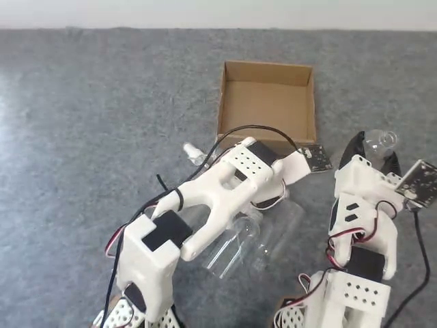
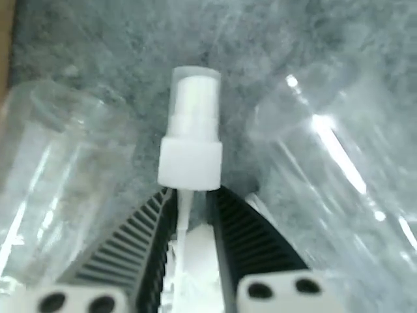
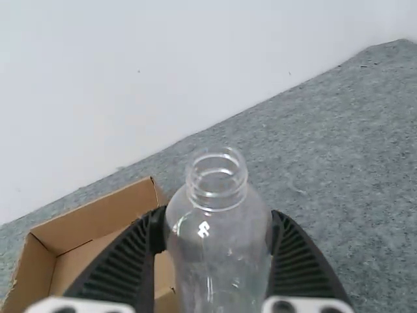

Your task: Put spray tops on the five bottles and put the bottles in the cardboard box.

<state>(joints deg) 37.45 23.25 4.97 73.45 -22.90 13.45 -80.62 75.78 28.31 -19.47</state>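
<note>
My left gripper (image 2: 190,192) is part open around the thin stem of a white spray top (image 2: 190,140), low over the grey carpet between two clear bottles (image 2: 45,169) (image 2: 339,163) that lie on their sides. In the high view those lying bottles (image 1: 239,239) sit under the left arm. My right gripper (image 3: 217,228) is shut on an upright clear bottle (image 3: 216,195) whose neck is uncapped; the high view shows that bottle (image 1: 379,141) raised to the right of the cardboard box (image 1: 268,76). The box interior looks bare.
A loose spray top (image 1: 193,153) lies on the carpet left of the box's near corner. The left arm's black cable arcs over the box's front wall. A pale wall borders the carpet behind the box (image 3: 78,241).
</note>
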